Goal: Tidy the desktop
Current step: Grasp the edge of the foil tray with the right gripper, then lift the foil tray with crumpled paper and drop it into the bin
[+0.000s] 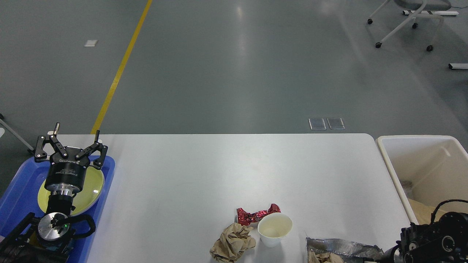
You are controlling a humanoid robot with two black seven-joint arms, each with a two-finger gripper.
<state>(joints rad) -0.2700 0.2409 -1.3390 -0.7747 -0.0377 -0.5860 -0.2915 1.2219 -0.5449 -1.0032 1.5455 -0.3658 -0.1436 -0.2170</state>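
The white desktop [219, 171] fills the lower half of the head view. Near its front edge lie a crumpled brown paper ball [232, 243], a red foil wrapper [252, 215] and an upright white paper cup [275, 228]. A silver foil wrapper [340, 248] lies at the front right under a scrap of brown paper [321, 257]. My right gripper [376, 255] sits at the wrapper's right end, mostly cut off by the frame's bottom edge, shut on it. At the far left my left gripper [76, 133] stands open and empty above a yellow-green plate [91, 186].
The plate rests in a blue tray [18, 190] at the desktop's left end. A cream-white bin [393, 171] stands off the right end with some scraps inside. Grey floor with a yellow line and a wheeled chair [406, 22] lies beyond.
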